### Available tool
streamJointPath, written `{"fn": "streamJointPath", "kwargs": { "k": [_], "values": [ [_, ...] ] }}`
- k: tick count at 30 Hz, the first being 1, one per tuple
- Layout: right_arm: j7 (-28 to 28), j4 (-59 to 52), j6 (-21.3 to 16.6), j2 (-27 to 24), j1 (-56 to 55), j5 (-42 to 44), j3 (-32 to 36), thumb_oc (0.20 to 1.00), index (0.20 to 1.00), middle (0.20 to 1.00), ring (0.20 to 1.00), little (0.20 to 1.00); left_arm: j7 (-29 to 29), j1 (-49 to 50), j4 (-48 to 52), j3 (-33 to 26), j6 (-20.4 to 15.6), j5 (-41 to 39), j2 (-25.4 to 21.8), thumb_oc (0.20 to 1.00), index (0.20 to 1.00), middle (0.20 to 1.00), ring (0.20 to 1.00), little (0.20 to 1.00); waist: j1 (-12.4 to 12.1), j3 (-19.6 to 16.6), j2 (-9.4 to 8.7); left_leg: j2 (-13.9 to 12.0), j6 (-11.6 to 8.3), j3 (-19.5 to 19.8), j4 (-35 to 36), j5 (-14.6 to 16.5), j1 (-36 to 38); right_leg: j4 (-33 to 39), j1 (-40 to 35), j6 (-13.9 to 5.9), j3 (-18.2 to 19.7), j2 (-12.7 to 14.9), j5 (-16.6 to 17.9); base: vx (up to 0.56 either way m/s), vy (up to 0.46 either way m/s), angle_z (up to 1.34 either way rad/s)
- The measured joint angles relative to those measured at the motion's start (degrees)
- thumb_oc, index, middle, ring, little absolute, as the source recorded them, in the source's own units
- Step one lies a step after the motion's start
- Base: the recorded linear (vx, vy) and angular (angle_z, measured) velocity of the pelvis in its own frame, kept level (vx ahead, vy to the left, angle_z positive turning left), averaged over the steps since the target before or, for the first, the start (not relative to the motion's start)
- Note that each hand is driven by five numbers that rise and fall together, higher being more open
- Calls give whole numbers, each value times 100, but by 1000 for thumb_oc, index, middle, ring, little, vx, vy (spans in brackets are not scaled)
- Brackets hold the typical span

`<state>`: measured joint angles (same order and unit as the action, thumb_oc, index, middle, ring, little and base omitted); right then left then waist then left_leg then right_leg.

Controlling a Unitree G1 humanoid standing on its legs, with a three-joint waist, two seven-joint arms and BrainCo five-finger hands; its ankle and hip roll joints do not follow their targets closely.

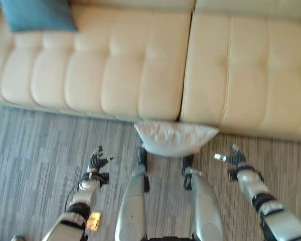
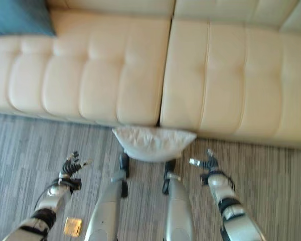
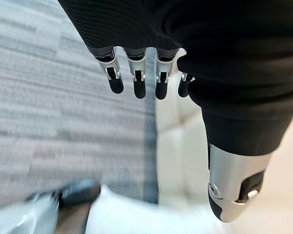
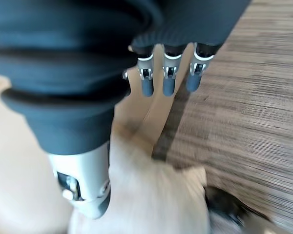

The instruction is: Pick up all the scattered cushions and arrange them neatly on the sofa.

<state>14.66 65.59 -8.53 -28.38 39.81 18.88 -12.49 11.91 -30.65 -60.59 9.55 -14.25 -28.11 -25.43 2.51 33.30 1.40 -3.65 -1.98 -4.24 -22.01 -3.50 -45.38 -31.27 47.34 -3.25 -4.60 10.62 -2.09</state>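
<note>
Leaning on sofa [image 1: 140, 65]: white cushion [image 1: 174, 138]

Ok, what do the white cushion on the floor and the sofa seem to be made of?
White cushion: looks like soft woven fabric with a matte finish; it sags and creases against the sofa front. Sofa: cream, smooth with a slight sheen and stitched tufted panels, so probably leather or faux leather; I cannot tell which.

Sofa [image 1: 140, 65]: smooth, tufted, leather-like cream upholstery. White cushion [image 1: 175, 138]: soft matt cloth. Teal cushion [image 1: 35, 15]: matt cloth. Floor [image 1: 35, 150]: striped carpet.
</note>
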Motion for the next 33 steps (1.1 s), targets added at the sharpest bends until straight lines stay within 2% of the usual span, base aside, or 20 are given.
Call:
{"fn": "streamJointPath", "kwargs": {
  "k": [1, 2, 5, 6, 7, 8, 10, 11, 12, 13, 14, 15, 16, 19, 21, 24, 30, 33],
  "values": [
    [119, 480, 3, -71, 698, 324, -12, 1000, 1000, 1000, 1000, 1000, 144, -790, -191, 196, -26, -88, -374, 1000, 1000, 1000, 1000, 1000, 12, 80, -24, 0, 3, -92, -826, 43, -1132, -682, 1125, 1, 191, 99, -2, -289, 81, 11],
    [214, 417, 11, -119, 1097, 653, -297, 1000, 1000, 1000, 1000, 1000, 253, -1093, 65, 684, -12, -214, -547, 1000, 1000, 1000, 1000, 1000, -20, 78, -21, -45, 103, -136, -1352, 132, -1767, -1160, 1776, 12, 339, 69, -111, -172, 38, -3],
    [229, 69, -33, -53, 1483, 831, -700, 1000, 1000, 1000, 1000, 1000, 258, -1564, 395, 1156, -4, -216, -572, 1000, 1000, 1000, 1000, 1000, -42, 65, -35, -93, 94, -137, -1260, 133, -1949, -1104, 1981, 28, 366, 33, -119, -32, 19, -5],
    [275, -21, -11, -74, 1850, 871, -1125, 1000, 1000, 1000, 1000, 1000, 303, -1899, 409, 1490, 4, -197, -640, 1000, 1000, 1000, 1000, 1000, -31, 18, -53, -89, -15, -101, -1473, 323, -2089, -1083, 2090, 27, 343, 49, -119, -26, 8, -23],
    [280, -46, -16, -70, 2137, 878, -1364, 1000, 1000, 1000, 1000, 1000, 300, -2139, 425, 1697, 1, -166, -706, 1000, 1000, 1000, 1000, 1000, -20, 18, -50, -96, 54, -44, -1731, 540, -2265, -1158, 2232, 22, 334, 32, -117, -14, 6, -45],
    [292, -108, -17, 0, 2486, 884, -1535, 1000, 1000, 1000, 1000, 1000, 290, -2389, 422, 1757, 9, -165, -658, 1000, 1000, 1000, 1000, 1000, -75, 16, -42, -154, 89, 0, -1738, 539, -2438, -1276, 2417, -50, 370, -117, -171, 0, -1, -42],
    [361, -77, -16, 133, 2746, 940, -1557, 1000, 1000, 1000, 1000, 1000, 254, -2839, 465, 1854, -18, -155, -594, 1000, 1000, 1000, 1000, 1000, 17, 19, -48, -146, 77, -21, -1656, 537, -2637, -2202, 2650, 132, 571, -243, -680, 12, -12, 17],
    [400, -80, -1, 215, 2827, 968, -1570, 1000, 1000, 1000, 1000, 1000, 237, -3177, 427, 2070, 14, -147, -506, 1000, 1000, 1000, 1000, 1000, 106, 18, -34, -75, -7, 40, -1875, 631, -2811, -2043, 2603, 122, 547, -200, -586, 13, -19, 43],
    [403, -127, -3, 309, 2860, 995, -1616, 887, 887, 887, 887, 887, 231, -3266, 400, 2206, 25, -142, -422, 1000, 1000, 1000, 1000, 1000, 106, 21, -44, -86, -5, 143, -2318, 664, -2896, -2040, 2622, 139, 497, -204, -570, 0, 0, 0],
    [467, -144, -14, 436, 2924, 1094, -1622, 442, 442, 442, 442, 442, 254, -3366, 304, 2234, 120, -148, -276, 1000, 1000, 1000, 1000, 1000, 78, 17, -42, -69, 67, 231, -2485, 860, -2668, -2044, 2633, 130, 453, -219, -576, 4, -38, -20],
    [515, -143, -23, 484, 2946, 1147, -1630, 200, 200, 200, 200, 200, 270, -3433, 303, 2236, 126, -155, -106, 1000, 1000, 1000, 1000, 1000, 101, 13, -44, -42, 45, 206, -2342, 880, -2647, -2026, 2660, 116, 506, -210, -561, 2, -38, -7],
    [591, -109, -15, 580, 2969, 1226, -1642, 200, 200, 200, 200, 200, 293, -3531, 312, 2212, 124, -169, 151, 837, 837, 837, 837, 837, 106, 12, -43, 4, 57, 149, -2127, 814, -2552, -1839, 2604, 148, 561, -208, -438, 2, -24, 15],
    [638, -84, -7, 673, 2960, 1285, -1642, 200, 200, 200, 200, 200, 345, -3516, 266, 2184, 129, -182, 242, 200, 200, 200, 200, 200, 105, 12, -42, -2, 72, 176, -2068, 675, -2494, -1780, 2539, 179, 517, -207, -340, -5, -18, 10],
    [736, -76, 6, 828, 2953, 1450, -1632, 200, 200, 200, 200, 200, 513, -3544, -70, 2173, 138, -240, 581, 200, 200, 200, 200, 200, 65, 8, -41, -21, 50, 238, -1844, 533, -2354, -1683, 2417, 249, 399, -204, -323, -7, -31, 7],
    [783, -80, 14, 846, 2912, 1494, -1641, 200, 200, 200, 200, 200, 602, -3388, -151, 2104, 160, -405, 560, 200, 200, 200, 200, 200, 8, 4, -49, -31, 22, 335, -1570, 348, -2193, -1501, 2262, 337, 268, -218, -197, -19, -40, 9],
    [795, -121, 14, 853, 2868, 1487, -1727, 200, 200, 200, 200, 200, 662, -3143, -111, 1905, 169, -677, 648, 200, 200, 200, 200, 200, -19, 2, -52, -47, -66, 360, -1390, 250, -1966, -1335, 2044, 351, 180, -215, -148, -7, -11, 3],
    [1015, -922, -52, 756, 2325, 1482, -1533, 200, 200, 200, 200, 200, 976, -2839, 1141, 1853, 212, -672, 402, 200, 200, 200, 200, 200, 25, -37, -73, -48, -25, 349, -1003, 133, -1540, -974, 1609, 330, 130, -220, -39, -2, 2, 0],
    [1026, -1339, -136, 742, 1818, 1475, -1377, 200, 200, 200, 200, 200, 1099, -2552, 1706, 1715, 65, -666, 362, 200, 200, 200, 200, 200, 27, -399, -107, -40, -32, 330, -828, 147, -1474, -815, 1558, 279, 135, -223, -102, 0, 0, 0]
  ]
}}
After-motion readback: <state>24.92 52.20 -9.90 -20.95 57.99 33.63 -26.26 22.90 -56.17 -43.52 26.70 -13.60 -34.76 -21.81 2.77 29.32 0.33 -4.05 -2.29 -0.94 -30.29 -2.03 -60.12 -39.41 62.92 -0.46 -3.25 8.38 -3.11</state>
